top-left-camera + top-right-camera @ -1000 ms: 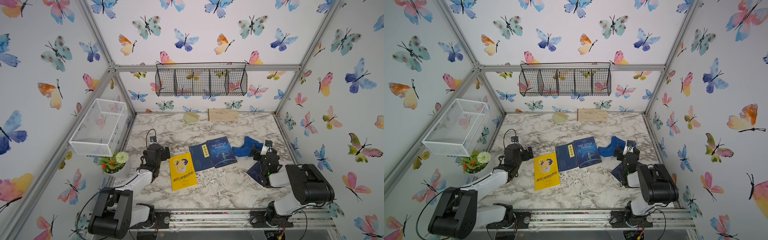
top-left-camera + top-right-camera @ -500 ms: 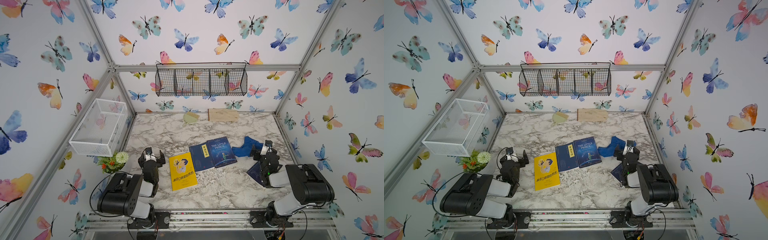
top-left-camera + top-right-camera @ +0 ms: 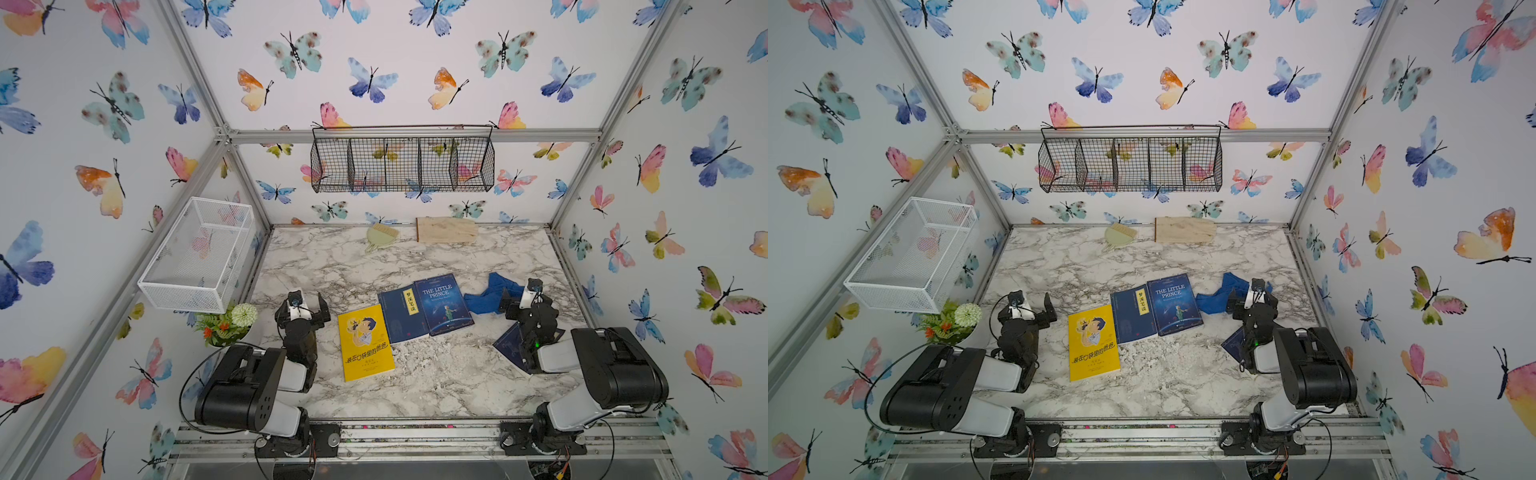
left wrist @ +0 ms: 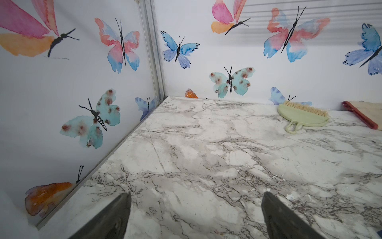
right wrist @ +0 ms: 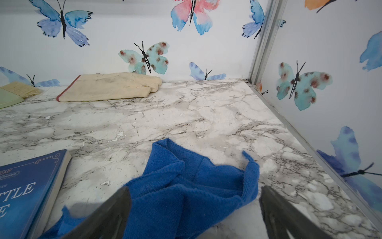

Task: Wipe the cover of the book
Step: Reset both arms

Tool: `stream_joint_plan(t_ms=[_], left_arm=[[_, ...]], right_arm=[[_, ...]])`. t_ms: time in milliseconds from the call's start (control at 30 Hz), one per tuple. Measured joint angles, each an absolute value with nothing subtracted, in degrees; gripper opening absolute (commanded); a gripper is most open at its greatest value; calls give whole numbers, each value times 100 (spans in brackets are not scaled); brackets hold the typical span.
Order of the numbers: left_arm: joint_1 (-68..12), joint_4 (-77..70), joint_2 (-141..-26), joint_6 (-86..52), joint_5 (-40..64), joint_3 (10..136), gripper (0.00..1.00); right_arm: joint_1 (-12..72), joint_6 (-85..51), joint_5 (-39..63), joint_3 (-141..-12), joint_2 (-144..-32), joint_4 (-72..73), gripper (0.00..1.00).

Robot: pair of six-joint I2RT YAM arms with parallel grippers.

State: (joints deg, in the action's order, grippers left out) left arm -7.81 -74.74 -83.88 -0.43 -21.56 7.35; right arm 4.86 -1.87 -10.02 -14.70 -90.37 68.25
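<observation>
The right gripper point(image 5: 195, 188) is hovering low over the near edge of a rumpled blue microfibre cloth point(image 5: 186, 175), its dark wedge-shaped jaws spread wide and gripping nothing. Whether they are touching the fabric cannot be told. The cloth is lying in soft folds on the grey-veined, marble-patterned tabletop point(image 3: 332, 257), just right of the glossy blue "The Little Prince" paperback point(image 3: 442, 303). That book is lying flat, cover up, at mid-table, edge to edge with a dark blue book bearing a yellow label strip point(image 3: 401, 313). A bright yellow paperback point(image 3: 365, 343) is lying nearer and further left. The left gripper point(image 3: 303, 305) is standing left of the yellow book, jaws likewise wide apart over bare marble. A pale green bristle brush point(image 4: 302, 118) and a cream fabric glove point(image 5: 109, 87) are lying by the far wall.
</observation>
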Motion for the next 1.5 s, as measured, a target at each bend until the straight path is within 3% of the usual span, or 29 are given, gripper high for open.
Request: stream_joint_plan(t_ms=[300, 700, 933, 1500], left_arm=[[-781, -7513, -8388, -40, -2156, 718, 98], [-781, -8952, -8484, 1, -2108, 38, 98], [-729, -8058, -8458, -25, -2069, 720, 98], [-685, -7669, -8436, -60, -2091, 666, 98]], right_arm=[[486, -185, -1000, -1470, -9037, 6823, 98], [486, -185, -1000, -1470, -9037, 6823, 98], [486, -185, -1000, -1470, -9037, 6823, 98], [486, -185, -1000, -1470, -9037, 6823, 98]])
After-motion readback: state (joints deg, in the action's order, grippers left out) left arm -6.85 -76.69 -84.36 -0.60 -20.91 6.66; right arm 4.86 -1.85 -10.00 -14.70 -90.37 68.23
